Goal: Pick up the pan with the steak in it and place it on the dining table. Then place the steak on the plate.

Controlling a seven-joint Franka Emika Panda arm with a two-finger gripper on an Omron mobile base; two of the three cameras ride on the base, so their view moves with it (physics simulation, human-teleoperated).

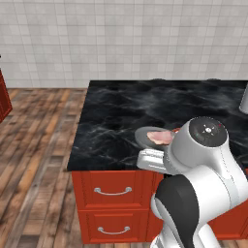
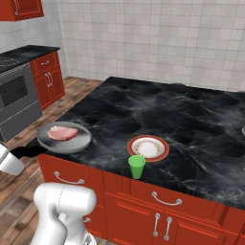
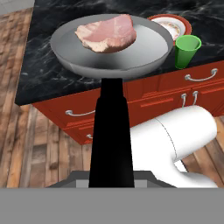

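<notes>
Fingers (image 3: 111, 181) are clenching the pan (image 3: 111, 46) by its black handle, its long axis pointing ahead over the counter (image 2: 158, 107) edge, steak (image 3: 106, 33) riding inside

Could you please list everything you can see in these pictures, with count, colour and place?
pan: one, grey with a black handle, at the near left corner of the dining table, handle sticking out past the edge.
steak: one, pinkish, lying in the pan.
plate: one, reddish-brown rim and white centre, on the table right of the pan.
cup: one, green, upright at the table's front edge, just in front of the plate.
dining table: one, black marble top, red drawer fronts.
oven: one, grey, far left.
claw: one, shut on the pan handle.
</notes>
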